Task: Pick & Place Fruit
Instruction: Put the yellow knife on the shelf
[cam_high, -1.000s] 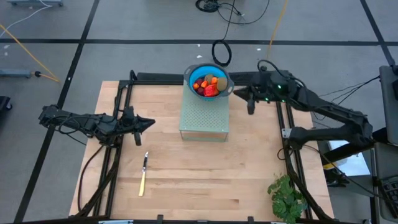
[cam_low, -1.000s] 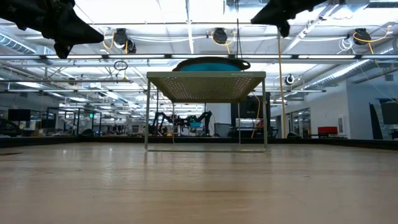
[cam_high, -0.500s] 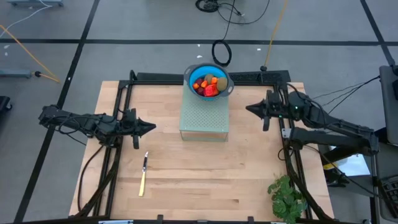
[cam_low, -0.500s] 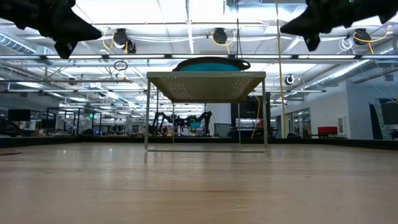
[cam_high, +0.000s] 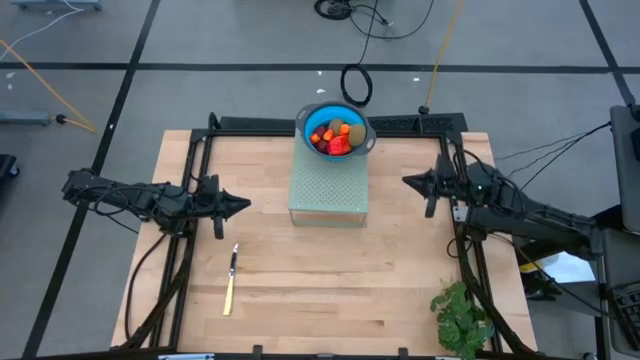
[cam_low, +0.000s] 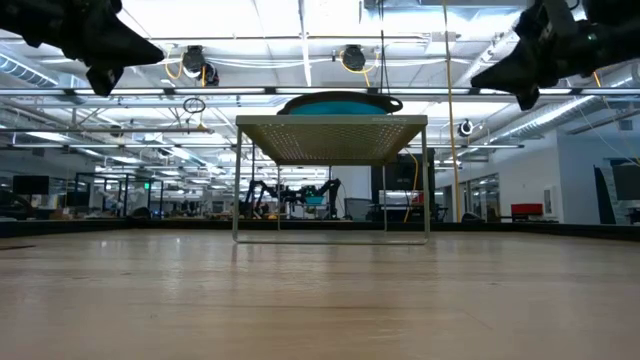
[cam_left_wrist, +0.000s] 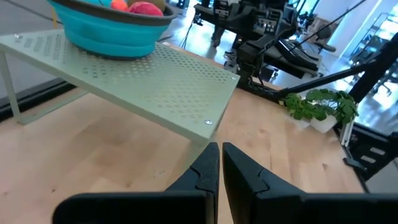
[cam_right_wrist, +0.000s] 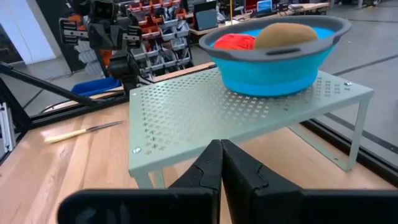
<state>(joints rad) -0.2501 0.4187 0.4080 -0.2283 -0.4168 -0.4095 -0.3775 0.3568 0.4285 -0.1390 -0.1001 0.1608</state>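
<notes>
The fruit (cam_high: 334, 136), orange, red and brownish-olive pieces, lies in a blue bowl (cam_high: 313, 113) with a grey rim. The bowl stands on the far end of a pale green perforated rack (cam_high: 329, 190) at the table's far middle. My left gripper (cam_high: 243, 204) hovers shut to the left of the rack, pointing at it. My right gripper (cam_high: 408, 180) hovers shut to the right of the rack, pointing at it. In the right wrist view a red piece (cam_right_wrist: 235, 41) and a brown oval (cam_right_wrist: 287, 34) show above the bowl's rim.
A yellow-handled knife (cam_high: 231, 280) lies on the table near the left, in front of my left gripper. A leafy green plant (cam_high: 461, 316) stands at the near right corner. The rack stands on thin legs (cam_low: 236, 185) with open space beneath it.
My right gripper has drawn back from beside the bowl toward the table's near and right edges and has sunk lower, staying shut. The fruit, the bowl and the rack have kept their places.
</notes>
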